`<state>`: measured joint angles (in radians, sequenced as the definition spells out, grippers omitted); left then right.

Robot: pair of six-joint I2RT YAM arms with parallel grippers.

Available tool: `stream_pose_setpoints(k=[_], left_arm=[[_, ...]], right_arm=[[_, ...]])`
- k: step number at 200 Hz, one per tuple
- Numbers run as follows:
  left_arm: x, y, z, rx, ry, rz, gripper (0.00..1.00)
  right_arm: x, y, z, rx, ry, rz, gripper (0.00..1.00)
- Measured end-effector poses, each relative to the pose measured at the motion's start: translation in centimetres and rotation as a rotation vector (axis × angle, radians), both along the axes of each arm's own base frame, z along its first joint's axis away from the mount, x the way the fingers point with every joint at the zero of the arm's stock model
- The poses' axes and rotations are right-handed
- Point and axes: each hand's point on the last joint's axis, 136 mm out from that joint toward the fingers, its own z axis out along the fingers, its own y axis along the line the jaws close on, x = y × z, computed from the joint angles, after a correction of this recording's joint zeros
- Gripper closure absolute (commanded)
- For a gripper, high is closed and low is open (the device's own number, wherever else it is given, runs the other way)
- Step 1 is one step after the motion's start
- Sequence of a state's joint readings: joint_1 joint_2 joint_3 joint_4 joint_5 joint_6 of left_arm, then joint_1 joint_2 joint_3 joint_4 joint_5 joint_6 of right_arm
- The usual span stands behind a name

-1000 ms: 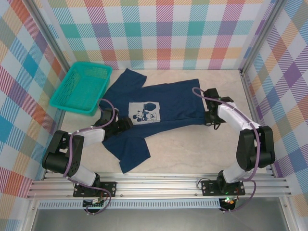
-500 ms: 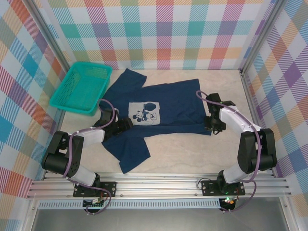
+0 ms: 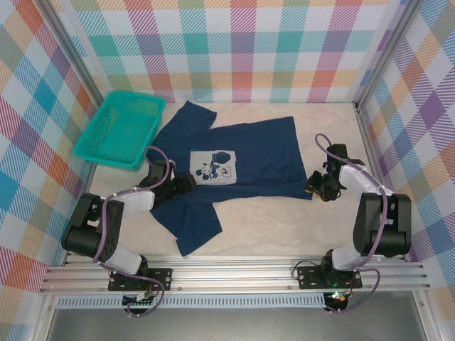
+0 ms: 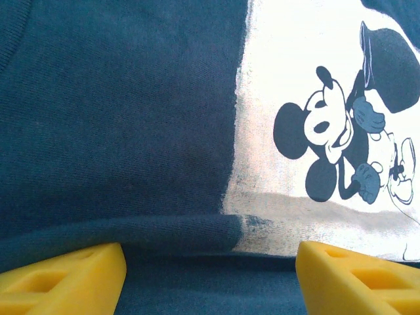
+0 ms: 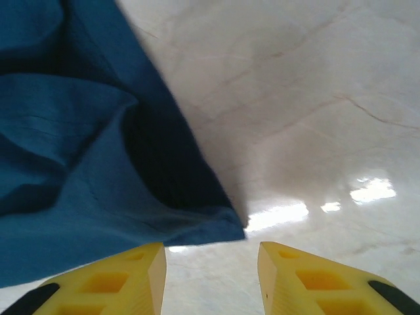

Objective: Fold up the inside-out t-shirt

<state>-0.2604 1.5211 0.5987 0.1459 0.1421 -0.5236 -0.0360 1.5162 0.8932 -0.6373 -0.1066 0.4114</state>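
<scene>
Right wrist shows t-shirt point(image 5: 79, 164) corner just beyond right hand point(image 5: 211, 262).

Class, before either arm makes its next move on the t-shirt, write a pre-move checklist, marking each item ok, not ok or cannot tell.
1. Whole t-shirt on the table: ok.
2. The right gripper has open, empty jaws: ok.
3. Its corner lies ahead of the right gripper, not between the jaws: ok.
4. Cloth by that corner flat: not ok, rumpled.
5. The left gripper has open jaws over cloth beside the print: ok.
6. Left gripper touching cloth: cannot tell.
</scene>
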Motion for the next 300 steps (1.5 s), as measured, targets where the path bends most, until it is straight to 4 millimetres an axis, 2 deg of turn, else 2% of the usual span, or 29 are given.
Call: stream_pose_setpoints(k=[51, 68, 101, 140, 159, 196, 226, 267, 300], left_arm=[[0.0, 0.0, 0.0, 0.000, 0.000, 0.000, 0.29], [0.0, 0.0, 0.0, 0.000, 0.000, 0.000, 0.29], [0.0, 0.0, 0.0, 0.000, 0.000, 0.000, 0.29], [0.0, 0.0, 0.0, 0.000, 0.000, 0.000, 0.29], [0.0, 0.0, 0.0, 0.000, 0.000, 0.000, 0.29], [-0.2, 0.0, 0.1, -0.001, 0.005, -0.003, 0.29], [-0.2, -0.2, 0.1, -0.002, 0.005, -0.006, 0.29], [-0.2, -0.2, 0.1, -0.002, 0.005, -0.008, 0.29], [-0.2, -0.2, 0.1, -0.002, 0.005, -0.008, 0.29]], right_arm=[[1.2, 0.4, -1.2, 0.028, -0.007, -0.005, 0.60], [1.2, 0.4, -1.8, 0.030, 0.006, -0.011, 0.66], [1.2, 0.4, -2.2, 0.031, 0.013, -0.016, 0.86], [1.1, 0.4, -2.3, 0.030, 0.011, -0.016, 0.97], [1.2, 0.4, -2.3, 0.030, 0.010, -0.015, 0.92], [1.0, 0.3, -2.2, 0.027, 0.007, -0.016, 0.70], [1.0, 0.3, -1.8, 0.026, -0.005, -0.015, 0.64], [0.8, 0.4, -2.7, 0.027, 0.023, -0.015, 0.63], [1.2, 0.4, -3.0, 0.023, 0.031, -0.013, 0.80]])
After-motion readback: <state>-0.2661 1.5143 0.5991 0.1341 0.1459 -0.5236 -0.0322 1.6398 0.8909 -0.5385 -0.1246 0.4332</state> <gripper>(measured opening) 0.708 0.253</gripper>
